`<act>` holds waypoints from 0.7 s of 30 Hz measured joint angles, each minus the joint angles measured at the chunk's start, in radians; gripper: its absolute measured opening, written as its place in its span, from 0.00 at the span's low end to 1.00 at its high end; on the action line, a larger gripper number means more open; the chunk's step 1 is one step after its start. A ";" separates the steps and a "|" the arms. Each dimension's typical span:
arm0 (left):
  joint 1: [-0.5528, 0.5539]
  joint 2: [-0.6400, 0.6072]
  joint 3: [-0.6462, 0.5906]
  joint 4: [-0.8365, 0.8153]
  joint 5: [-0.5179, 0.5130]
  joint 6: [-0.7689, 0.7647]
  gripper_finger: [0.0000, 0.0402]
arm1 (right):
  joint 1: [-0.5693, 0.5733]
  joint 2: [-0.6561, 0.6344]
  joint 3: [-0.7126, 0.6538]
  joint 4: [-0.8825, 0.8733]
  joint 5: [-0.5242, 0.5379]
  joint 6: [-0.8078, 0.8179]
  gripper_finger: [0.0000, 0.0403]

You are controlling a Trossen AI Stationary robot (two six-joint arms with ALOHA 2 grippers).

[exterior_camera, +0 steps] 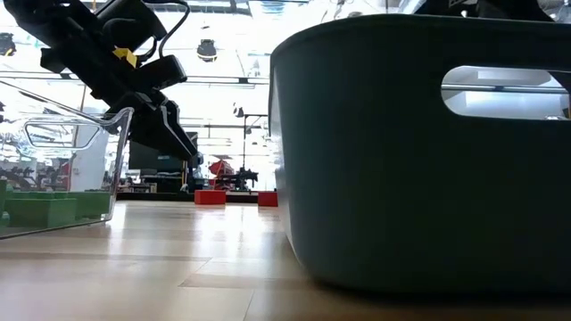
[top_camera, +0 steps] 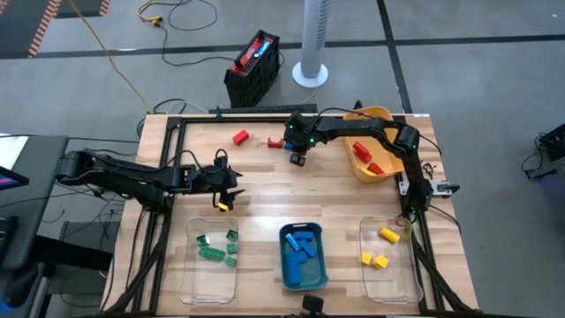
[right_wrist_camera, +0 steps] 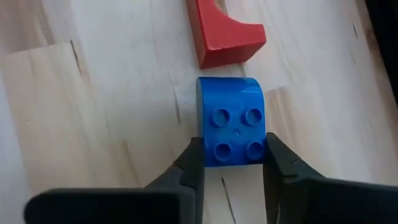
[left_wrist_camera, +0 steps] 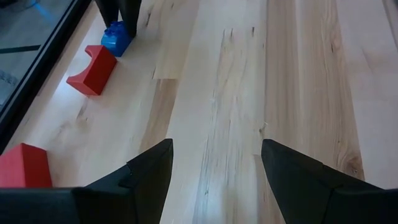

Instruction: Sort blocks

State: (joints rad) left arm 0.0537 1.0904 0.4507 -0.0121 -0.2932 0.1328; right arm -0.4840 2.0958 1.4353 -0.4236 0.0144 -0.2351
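My right gripper (top_camera: 298,159) (right_wrist_camera: 231,163) reaches down at the table's far middle and is shut on a blue block (right_wrist_camera: 230,121). A red block (right_wrist_camera: 224,31) lies on the wood just beyond it, and it also shows in the high view (top_camera: 274,141). Another red block (top_camera: 240,137) lies farther left. My left gripper (top_camera: 227,188) (left_wrist_camera: 214,155) hovers open and empty over bare wood left of centre. Its wrist view shows both red blocks (left_wrist_camera: 92,70) (left_wrist_camera: 23,165) and the blue block (left_wrist_camera: 115,37). My right gripper pinches the blue block's two opposite side faces (right_wrist_camera: 202,146) between its two fingers, at the end nearer the wrist. The fingers come from above, pointing down. The block's studded top faces up, and it seems to rest on the table.
Along the near edge stand a clear bin with green blocks (top_camera: 214,256), a blue bin with blue blocks (top_camera: 303,256) and a clear bin with yellow blocks (top_camera: 388,256). A yellow bin with red blocks (top_camera: 371,155) stands at the far right. A small yellow piece (top_camera: 222,205) shows beside my left gripper.
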 joint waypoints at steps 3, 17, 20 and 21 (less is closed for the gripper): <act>0.000 0.000 0.000 -0.001 0.000 -0.001 0.60 | 0.008 -0.003 0.001 -0.015 0.001 0.010 0.22; 0.000 0.000 0.000 -0.007 0.000 -0.002 0.60 | 0.140 -0.227 0.002 -0.233 0.012 0.107 0.30; 0.000 0.000 0.000 -0.020 0.000 -0.006 0.60 | 0.211 -0.303 0.002 -0.295 0.012 0.137 0.30; 0.000 0.000 0.000 -0.028 0.000 -0.006 0.60 | 0.239 -0.324 0.002 -0.314 0.011 0.146 0.30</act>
State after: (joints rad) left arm 0.0536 1.0904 0.4507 -0.0402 -0.2932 0.1268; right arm -0.2451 1.7722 1.4368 -0.7373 0.0258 -0.0895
